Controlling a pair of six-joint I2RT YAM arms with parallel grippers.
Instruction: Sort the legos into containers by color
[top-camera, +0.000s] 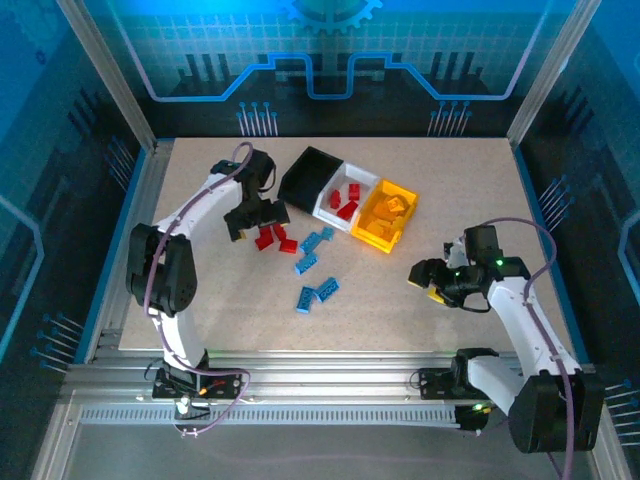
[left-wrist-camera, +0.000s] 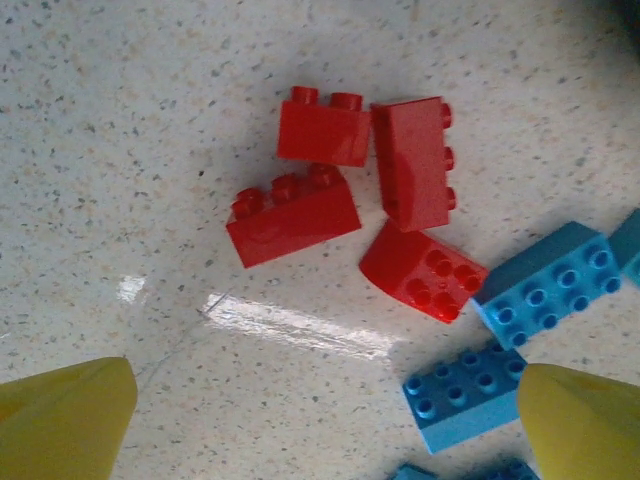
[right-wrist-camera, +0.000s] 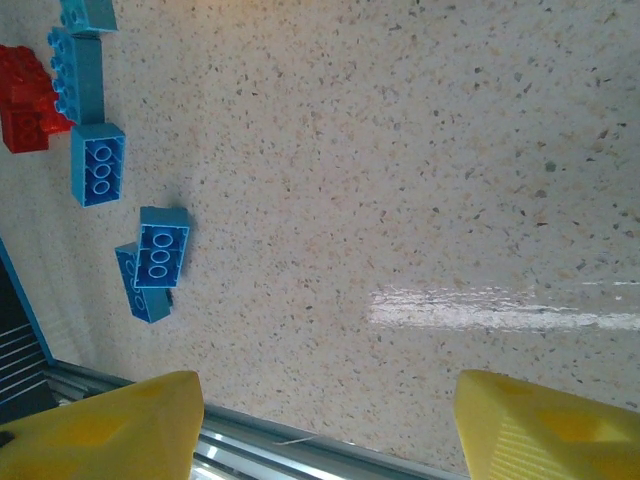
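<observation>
**Legos: yellow-orange group looks done, red partly done, blue not yet begun**

Nearest to the arm bases, at 7 o'clock from the middle of the table (top-camera: 470, 180), two blue legos (top-camera: 317, 293) lie touching each other. At 4 o'clock the right gripper (top-camera: 432, 278) hovers over bare table, well apart from every brick. Its fingers (right-wrist-camera: 110, 430) are spread and nothing is between them.

A little farther, at 9 o'clock and near the middle, three more blue bricks (top-camera: 312, 245) lie in a loose line. Just beside them, again toward 9 o'clock, four red legos (left-wrist-camera: 292, 213) lie in a tight group, some of them touching. The left gripper (top-camera: 256, 215) hangs over the far edge of this group. In the left wrist view its two fingers are spread wide and pinch nothing, and the red group lies ahead of the tips, not between them.

Farthest, at 12 o'clock, the containers (top-camera: 375, 237) stand in a slanted row. The black bin (top-camera: 297, 185) is dark inside and I cannot tell what it holds. The white bin (top-camera: 362, 178) holds a few red bricks (top-camera: 345, 198), and the yellow-orange bin (top-camera: 405, 192) holds yellow-orange bricks (top-camera: 390, 208).

My judgement is that the task is about half done. Four red legos must go to the white bin, probably first. All the blue ones are left, most likely for the black bin.
</observation>
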